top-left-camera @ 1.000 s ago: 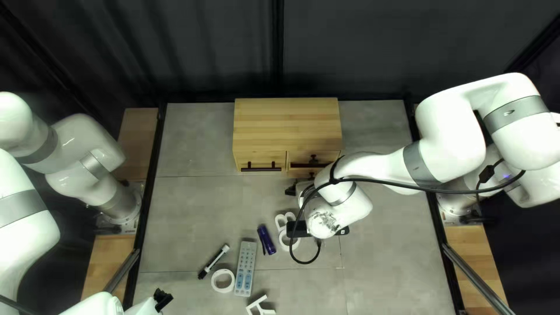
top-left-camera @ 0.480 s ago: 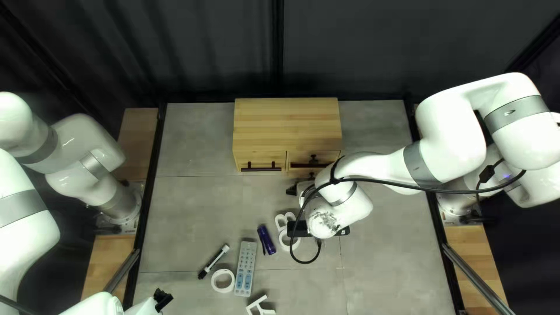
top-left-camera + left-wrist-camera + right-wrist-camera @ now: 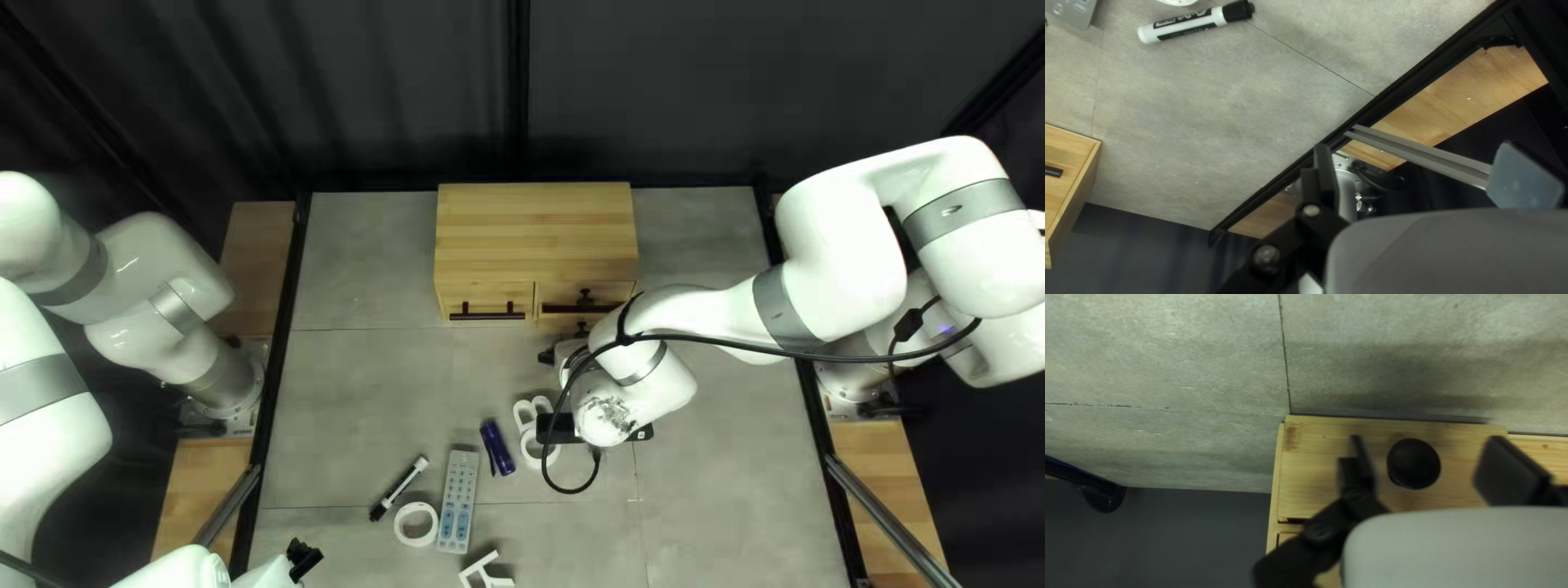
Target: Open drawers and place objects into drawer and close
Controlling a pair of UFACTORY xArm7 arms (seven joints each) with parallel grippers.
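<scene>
Cabinet [image 3: 536,229] at upper centre: the step seems drawer [image 3: 1312,473] opening.
Right gripper [image 3: 1426,443], open around the knob [image 3: 1414,463], should close, then pull; left gripper [image 3: 1415,146] also open.

Slight shift of right claw [image 3: 545,355]

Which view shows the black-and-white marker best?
The left wrist view: the marker lies whole and unobstructed there, large enough to make out its black cap and barrel markings. The top left view shows it whole but smaller, near the white ring and remote. The right wrist view doesn't show it.
</scene>
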